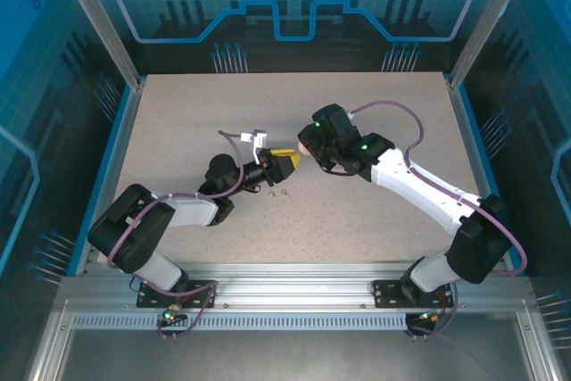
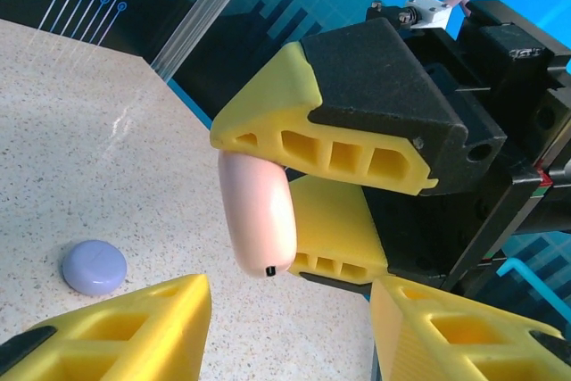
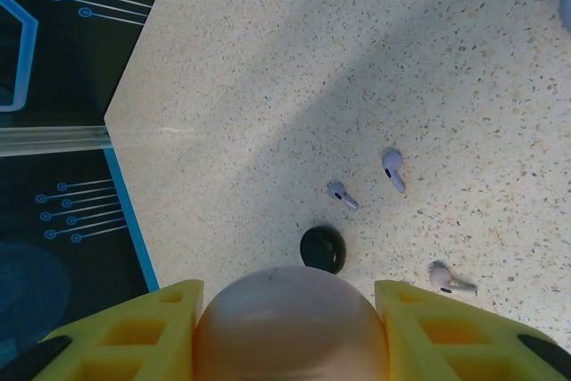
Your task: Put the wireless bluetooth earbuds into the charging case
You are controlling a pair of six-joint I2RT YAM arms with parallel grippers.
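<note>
A pale pink round charging case (image 3: 290, 323) is clamped between the yellow fingers of my right gripper (image 3: 290, 299) and held above the table; it looks closed. In the left wrist view the same pink case (image 2: 259, 211) hangs edge-on just beyond my left gripper (image 2: 290, 310), whose jaws stand open with nothing between them. From above, the left gripper (image 1: 284, 160) and right gripper (image 1: 306, 151) meet tip to tip at mid-table. Two lavender earbuds (image 3: 343, 194) (image 3: 393, 169) and a paler earbud (image 3: 451, 281) lie loose on the table below.
A small round black case (image 3: 322, 248) sits on the table just beyond the pink one. A lavender case (image 2: 94, 267) lies closed on the speckled table to the right of the loose earbuds. The blue table edge (image 3: 134, 220) and dark wall run along the left.
</note>
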